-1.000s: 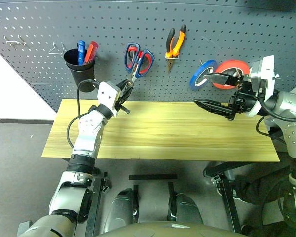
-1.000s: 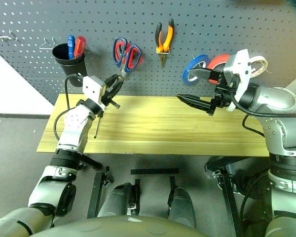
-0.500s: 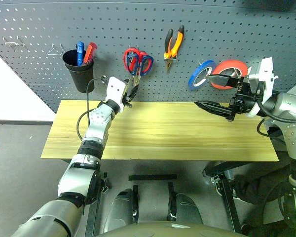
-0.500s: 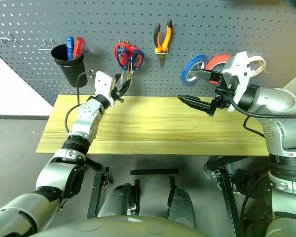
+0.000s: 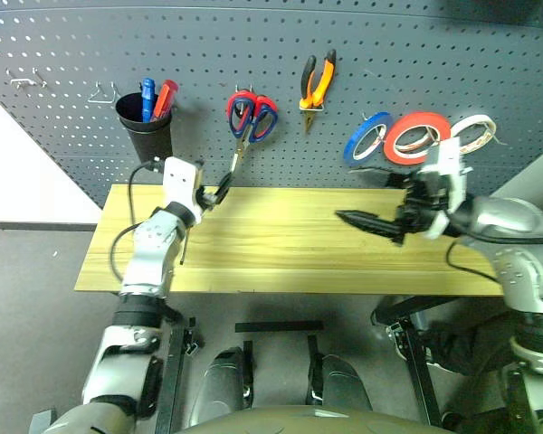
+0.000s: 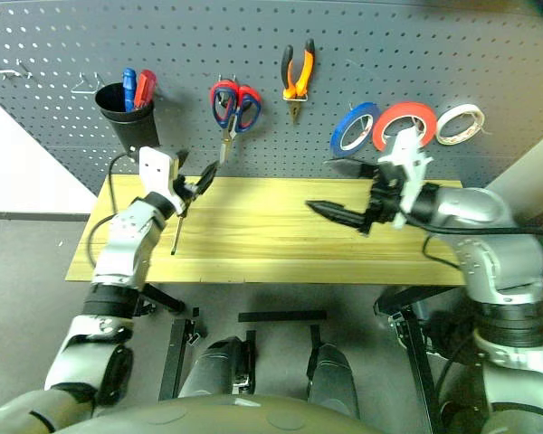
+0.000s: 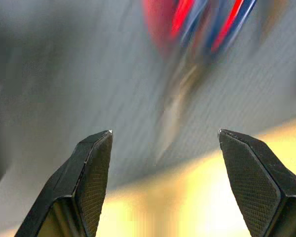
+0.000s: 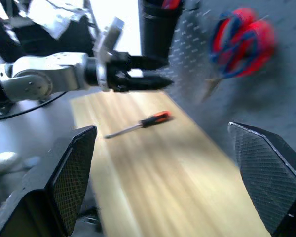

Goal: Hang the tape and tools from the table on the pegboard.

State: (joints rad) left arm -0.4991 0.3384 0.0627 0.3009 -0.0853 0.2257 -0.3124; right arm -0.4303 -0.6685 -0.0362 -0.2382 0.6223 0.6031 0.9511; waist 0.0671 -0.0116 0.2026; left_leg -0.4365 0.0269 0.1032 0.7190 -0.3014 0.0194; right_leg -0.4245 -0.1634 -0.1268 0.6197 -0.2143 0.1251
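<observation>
The scissors (image 5: 251,118), with red-and-blue handles, hang from a hook on the dark grey pegboard (image 5: 434,54). My left gripper (image 5: 219,187) is just below and left of their blades, open and empty. The orange-and-black pliers (image 5: 317,81) hang further right. The red tape (image 5: 416,136) hangs between a blue roll (image 5: 368,136) and a white roll (image 5: 473,133). The thin screwdriver (image 6: 176,235) with an orange-black handle lies on the yellow table (image 5: 299,262), under my left gripper. My right gripper (image 6: 321,186) hovers open over the table's right half, below the rolls.
A black cup (image 5: 146,127) holding blue and red markers hangs on the pegboard at the left. Bare hooks (image 5: 23,81) stick out further left. The table's front edge (image 5: 290,291) faces me.
My left gripper opened, let go of the scissors, which now hang still on their hook, and drew back down and left. My right gripper sank and moved left, away from the red tape.
</observation>
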